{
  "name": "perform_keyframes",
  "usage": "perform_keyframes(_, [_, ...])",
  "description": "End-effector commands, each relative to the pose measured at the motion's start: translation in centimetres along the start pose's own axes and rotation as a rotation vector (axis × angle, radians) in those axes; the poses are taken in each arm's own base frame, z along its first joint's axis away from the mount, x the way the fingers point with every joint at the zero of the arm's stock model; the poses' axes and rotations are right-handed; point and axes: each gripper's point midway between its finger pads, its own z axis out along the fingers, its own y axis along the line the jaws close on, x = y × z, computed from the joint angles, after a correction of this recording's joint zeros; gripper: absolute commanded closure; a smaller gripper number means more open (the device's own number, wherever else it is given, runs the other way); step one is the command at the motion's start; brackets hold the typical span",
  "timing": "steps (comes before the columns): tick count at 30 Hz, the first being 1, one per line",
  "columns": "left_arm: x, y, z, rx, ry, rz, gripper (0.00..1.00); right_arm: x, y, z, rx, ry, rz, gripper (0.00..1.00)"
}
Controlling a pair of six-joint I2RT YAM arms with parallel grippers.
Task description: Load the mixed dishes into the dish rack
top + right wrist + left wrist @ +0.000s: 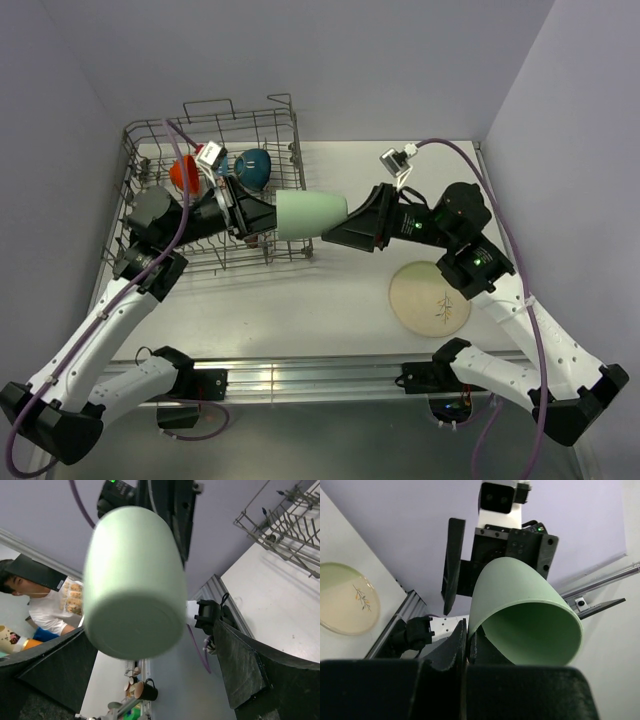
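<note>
Left wrist view shows the left gripper [466, 647] pinched tight on the rim of the green cup [530, 610], held sideways in the air. Its base sits between the right gripper [340, 222] jaws, which gape wide and hold nothing.

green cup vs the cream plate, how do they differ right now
The pale green cup is held on its side in the air by the left gripper; the cream plate lies flat on the table. The cup is plain; the plate bears a twig motif. Neither is in the dish rack.
</note>
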Motion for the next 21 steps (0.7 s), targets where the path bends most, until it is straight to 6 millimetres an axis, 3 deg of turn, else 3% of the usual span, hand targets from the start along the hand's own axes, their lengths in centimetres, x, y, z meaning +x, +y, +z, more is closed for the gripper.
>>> perform_keyframes(1, [0.3, -1.1, 0.7, 0.055, -0.003, 0.039, 1.00, -1.5, 3.3, -1.0, -0.080, -0.058, -0.092, 0.00])
perform_keyframes(6, [1.1, -0.5, 1.6, 0.055, 0.021, 0.024, 1.00, -1.8, 2.8, -1.1, -0.075, -0.072, -0.083, 0.04])
perform_keyframes(14, [1.3, -0.3, 1.8, 0.051, 0.026, 0.023, 1.00, -1.9, 3.2, -1.3, -0.109, -0.073, -0.074, 0.22])
perform_keyframes(17, [1.3, -0.2, 1.8, 0.045, 0.028, 0.026, 1.00, -1.8, 3.3, -1.3, -0.122, -0.072, -0.065, 0.44])
perform_keyframes(18, [1.2, -0.4, 1.9, 0.048, 0.032, 0.037, 1.00, -1.9, 3.3, -1.3, -0.119, -0.076, -0.067, 0.76])
perform_keyframes(19, [1.2, -0.3, 1.9, 0.037, 0.033, 0.041, 1.00, -1.9, 2.7, -1.1, -0.096, -0.069, -0.059, 0.96])
perform_keyframes(20, [0.8, 1.7, 2.1, -0.052, 0.013, 0.048, 0.94, -2.1, 2.4, -1.0, -0.077, -0.073, -0.060, 1.00])
perform_keyframes(21, [-0.3, 1.5, 2.0, -0.103, -0.021, 0.079, 0.85, -2.6, 2.6, -0.9, -0.062, -0.085, -0.072, 1.00])
